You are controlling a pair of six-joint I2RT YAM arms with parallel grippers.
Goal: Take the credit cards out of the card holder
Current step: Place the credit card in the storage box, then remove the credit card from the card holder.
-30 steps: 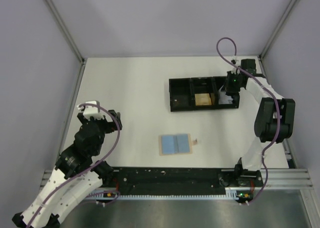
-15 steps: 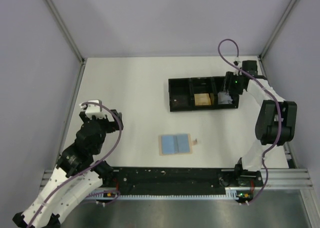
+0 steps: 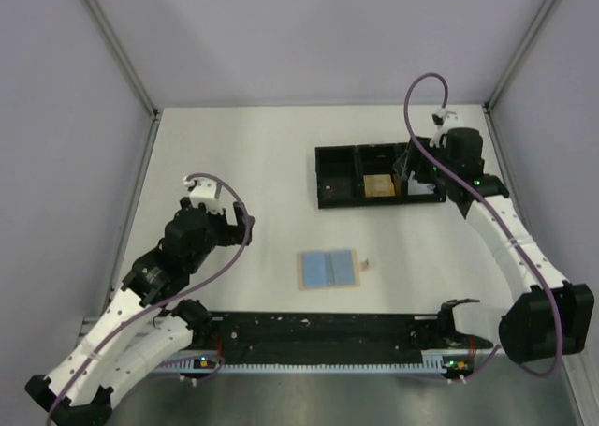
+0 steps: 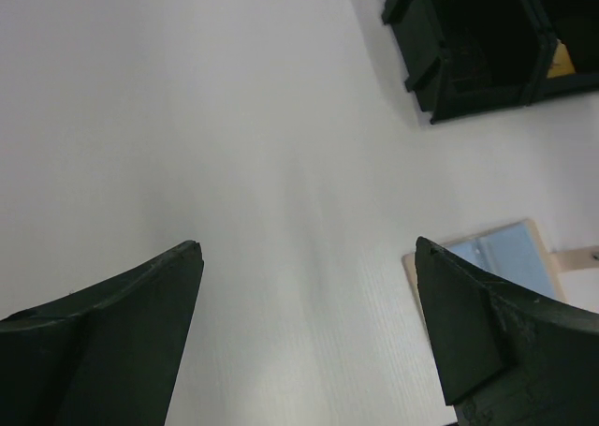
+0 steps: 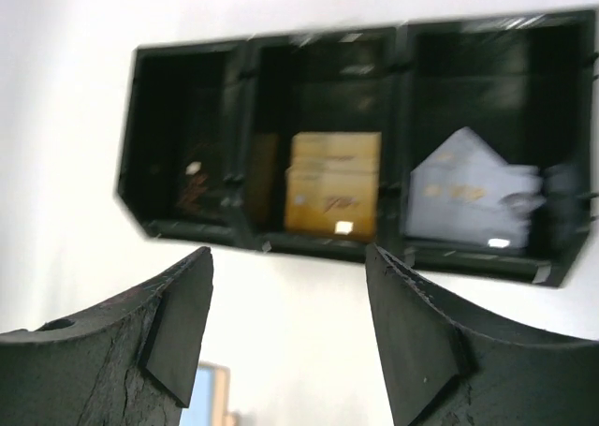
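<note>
Just one card holder (image 3: 328, 270) lies open, apart from one three-compartment tray (image 3: 374, 203).

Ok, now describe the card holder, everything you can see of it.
The card holder lies opened flat on the white table, near the front edge between the two arms. Two blue-grey inner panels sit side by side, split by a centre fold, with a tan border all round. A small tab seems to jut from its right edge. Nothing rests on it, and the left gripper and right gripper are both clear of it.
</note>
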